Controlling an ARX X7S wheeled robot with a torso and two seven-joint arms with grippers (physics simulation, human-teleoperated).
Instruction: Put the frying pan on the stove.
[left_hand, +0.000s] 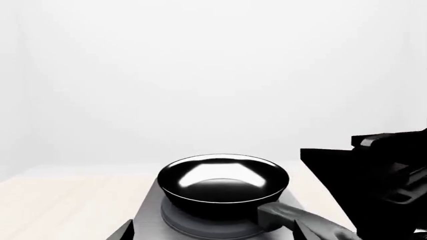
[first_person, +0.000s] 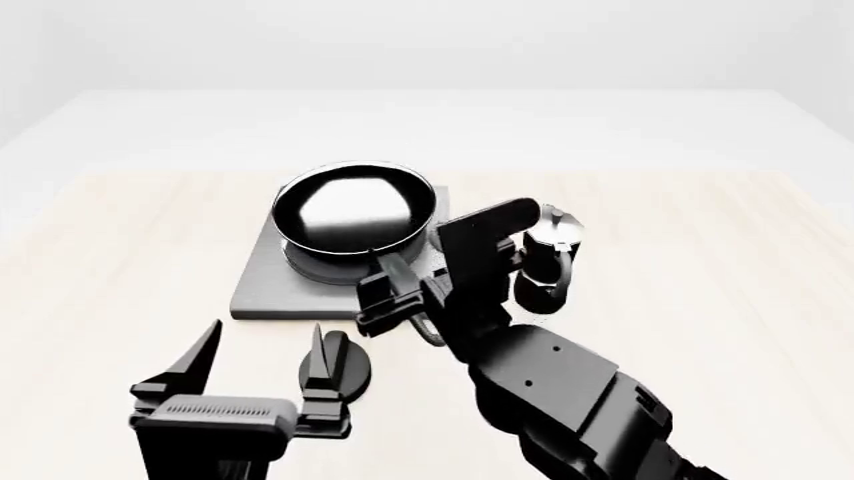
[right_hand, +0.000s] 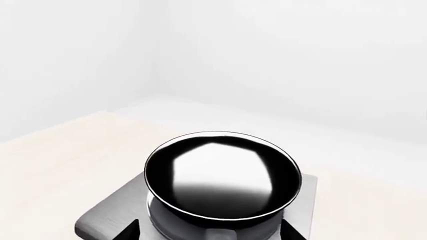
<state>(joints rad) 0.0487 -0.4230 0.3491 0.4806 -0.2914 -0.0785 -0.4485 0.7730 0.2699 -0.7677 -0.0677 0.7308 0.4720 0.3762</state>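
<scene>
The frying pan (first_person: 354, 208) sits on the raised rings of the stove (first_person: 267, 285), its handle pointing toward me. My right gripper (first_person: 387, 300) is open, with its jaws on either side of the pan handle (right_hand: 223, 234), not closed on it. In the right wrist view the frying pan (right_hand: 223, 175) fills the middle over the stove (right_hand: 107, 215). My left gripper (first_person: 264, 345) is open and empty, in front of the stove. The left wrist view shows the frying pan (left_hand: 223, 180), its handle (left_hand: 293, 215) and the stove (left_hand: 143, 220).
A small black-and-silver moka pot (first_person: 547, 258) stands to the right of the stove, close behind my right arm (first_person: 561, 390). A black round knob (first_person: 352, 368) lies by my left gripper's right finger. The right arm (left_hand: 380, 180) blocks one side of the left wrist view.
</scene>
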